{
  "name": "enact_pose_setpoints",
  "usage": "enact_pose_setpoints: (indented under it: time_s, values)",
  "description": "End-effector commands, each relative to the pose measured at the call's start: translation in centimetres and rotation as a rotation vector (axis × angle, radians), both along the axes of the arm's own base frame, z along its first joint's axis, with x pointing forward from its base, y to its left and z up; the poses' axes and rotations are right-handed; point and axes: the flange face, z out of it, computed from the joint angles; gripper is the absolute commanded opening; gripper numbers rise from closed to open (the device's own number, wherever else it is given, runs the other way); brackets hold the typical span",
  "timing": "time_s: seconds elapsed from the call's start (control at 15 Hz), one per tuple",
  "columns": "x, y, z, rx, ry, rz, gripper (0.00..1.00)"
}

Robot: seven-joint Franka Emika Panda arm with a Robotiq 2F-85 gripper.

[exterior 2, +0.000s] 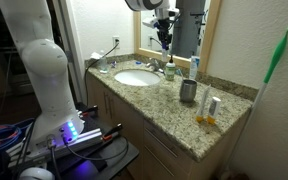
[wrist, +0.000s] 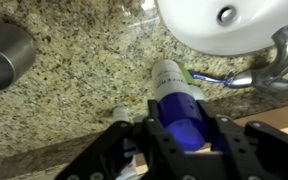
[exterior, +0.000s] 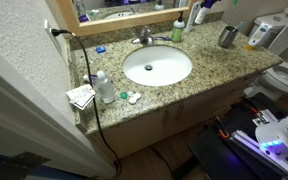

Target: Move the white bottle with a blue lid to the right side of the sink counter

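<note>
My gripper [wrist: 180, 135] is shut on the dark blue lid of the white bottle with a blue lid [wrist: 172, 80]. In the wrist view the bottle's white body points away from the fingers, above the speckled granite sink counter [wrist: 74, 85]. The white basin [wrist: 216, 18] and chrome faucet [wrist: 274, 60] lie beyond it. In an exterior view my gripper [exterior 2: 164, 38] hangs above the faucet [exterior 2: 162, 66] at the back of the counter [exterior 2: 174, 122], next to the mirror. The bottle is small but can be made out there.
A metal cup [wrist: 2, 55] stands on the counter [exterior: 214, 72] right of the basin [exterior: 157, 66], and shows in both exterior views [exterior: 227, 37] [exterior 2: 188, 91]. A clear plastic bottle [exterior: 104, 88] and papers sit at the left end. White tubes with orange caps [exterior 2: 209, 108] stand near the wall end.
</note>
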Motion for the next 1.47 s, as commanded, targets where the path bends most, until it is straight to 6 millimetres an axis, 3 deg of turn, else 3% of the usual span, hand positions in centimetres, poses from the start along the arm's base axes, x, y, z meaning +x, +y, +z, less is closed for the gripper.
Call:
enact_pose_setpoints:
  time_s: [0.0, 0.07, 0.2, 0.27, 0.4, 0.47, 0.73, 1.13, 1.2, 1.33, 1.4]
  values:
    - [1.8, -8.0, -0.2, 0.04, 0.035, -0.193, 0.16]
    - [2.2, -10.0, -0.4, 0.059, 0.058, -0.24, 0.16]
    - [2.5, -10.8, 0.2, 0.139, 0.059, -0.251, 0.16]
    - [1.3, -10.6, -0.4, 0.084, 0.053, -0.245, 0.41]
    - [2.0, -11.3, -0.1, 0.114, 0.05, -0.259, 0.41]
    - [2.6, -10.9, -0.7, 0.087, 0.07, -0.277, 0.16]
    - [6.6, -11.8, -5.9, 0.017, 0.137, -0.429, 0.16]
    - [12.0, -11.8, -10.4, 0.009, 0.134, -0.612, 0.16]
    - [10.2, -11.6, -10.1, 0.031, 0.143, -0.567, 0.41]
    - [11.5, -11.6, -11.0, 0.024, 0.136, -0.596, 0.41]
    - [11.6, -11.5, -11.9, 0.021, 0.151, -0.596, 0.16]
